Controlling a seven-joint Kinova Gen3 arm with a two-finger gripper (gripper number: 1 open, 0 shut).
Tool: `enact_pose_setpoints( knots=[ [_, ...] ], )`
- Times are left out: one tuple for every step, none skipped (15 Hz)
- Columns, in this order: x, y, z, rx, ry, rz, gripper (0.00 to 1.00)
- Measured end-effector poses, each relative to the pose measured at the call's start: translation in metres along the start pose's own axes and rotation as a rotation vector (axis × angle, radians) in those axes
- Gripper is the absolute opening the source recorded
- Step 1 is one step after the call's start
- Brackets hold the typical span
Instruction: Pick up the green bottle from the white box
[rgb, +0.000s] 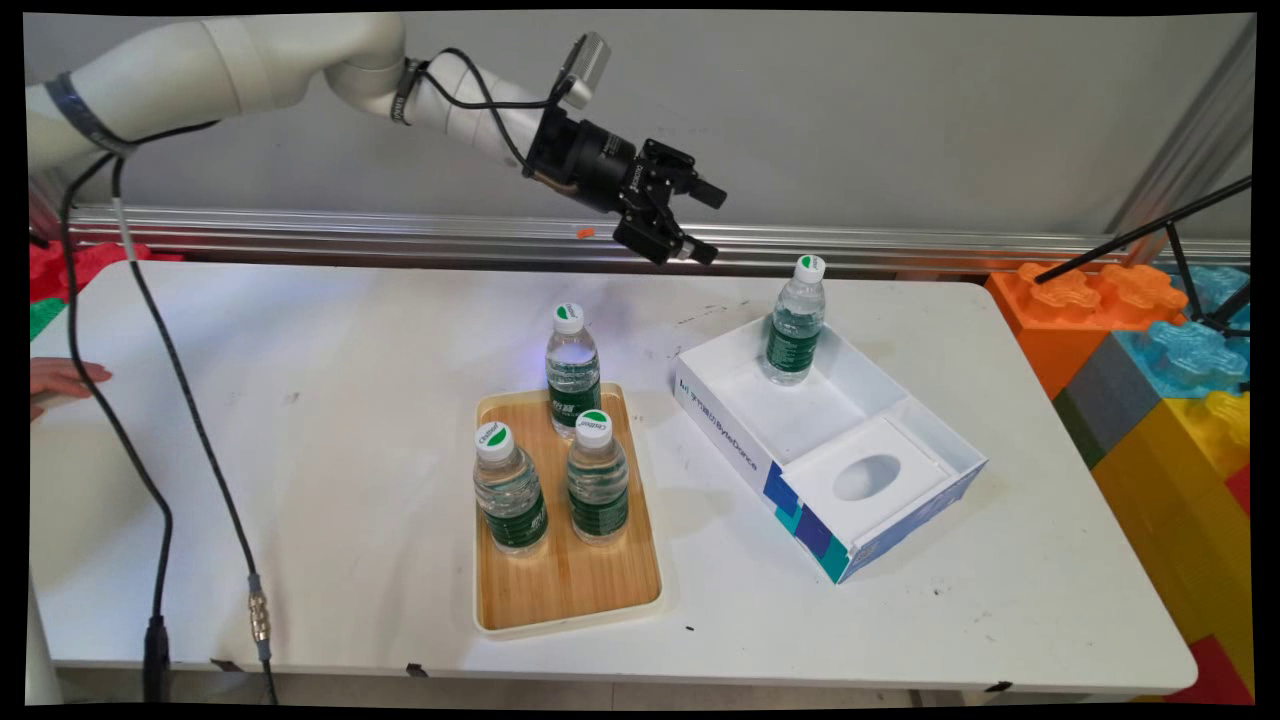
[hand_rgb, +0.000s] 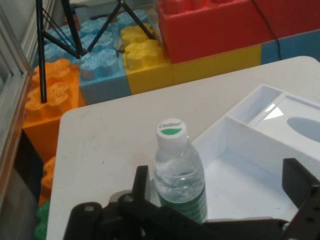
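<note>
Nearest: wooden tray (rgb: 560, 590) near centre, carrying three upright water bottles two side by side (rgb: 510, 488) (rgb: 597, 478) across its middle and a third (rgb: 572, 366) at the far rim; near end of tray bare. To the right: open white box (rgb: 760, 460), set at an angle, with a smaller near compartment holding an oval-holed insert (rgb: 868, 477) and a larger far compartment. Standing upright in the far corner of that compartment: a fourth bottle (rgb: 795, 322) (hand_rgb: 179, 175), apart from the tray group. Farthest and highest: gripper (rgb: 692, 220) (hand_rgb: 220, 200), raised above the table's far edge, left of that bottle, fingers spread apart, holding nothing, aimed so the boxed bottle sits between the fingers in the hand view. At far right: coloured blocks (rgb: 1150, 340).
</note>
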Motion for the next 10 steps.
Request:
enact_pose_setpoints(
  knots=[
    [-0.002, -0.003, 0.003, 0.000, 0.000, -0.003, 1.00],
    [-0.006, -0.008, 0.007, 0.000, -0.001, -0.008, 1.00],
    [-0.009, -0.011, 0.010, 0.000, -0.003, -0.011, 1.00],
    [-0.013, -0.013, 0.015, 0.002, -0.005, -0.016, 1.00],
    [-0.016, -0.016, 0.019, 0.003, -0.007, -0.019, 1.00],
    [-0.021, -0.018, 0.023, 0.005, -0.009, -0.023, 1.00],
    [-0.025, -0.020, 0.029, 0.006, -0.012, -0.027, 1.00],
    [-0.030, -0.022, 0.034, 0.009, -0.015, -0.031, 1.00],
    [-0.034, -0.023, 0.039, 0.011, -0.017, -0.035, 1.00],
    [-0.038, -0.025, 0.045, 0.014, -0.018, -0.040, 1.00]
  ],
)
